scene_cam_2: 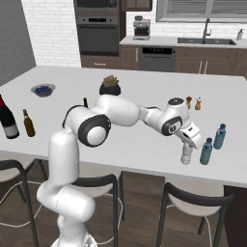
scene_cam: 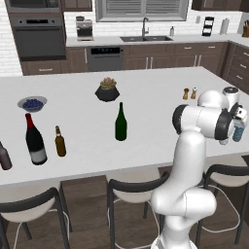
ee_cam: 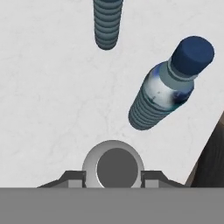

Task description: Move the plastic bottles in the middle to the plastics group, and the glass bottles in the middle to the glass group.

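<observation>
Clear plastic bottle [scene_cam_2: 186, 154] pinched upright in the gripper [scene_cam_2: 189, 144], beside two blue-tinted bottles [scene_cam_2: 206, 151].

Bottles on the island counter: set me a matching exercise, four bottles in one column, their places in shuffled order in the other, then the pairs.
Things
1. clear plastic bottle
2. dark green wine bottle
3. black wine bottle
4. blue-tinted bottles

Places
A. alone mid-counter, in front of the potted plant
B. beside the amber beer bottle
C. a pair near the counter's right end
D. in the claw, next to the blue pair

Pairs: 1-D, 2-A, 3-B, 4-C
</observation>
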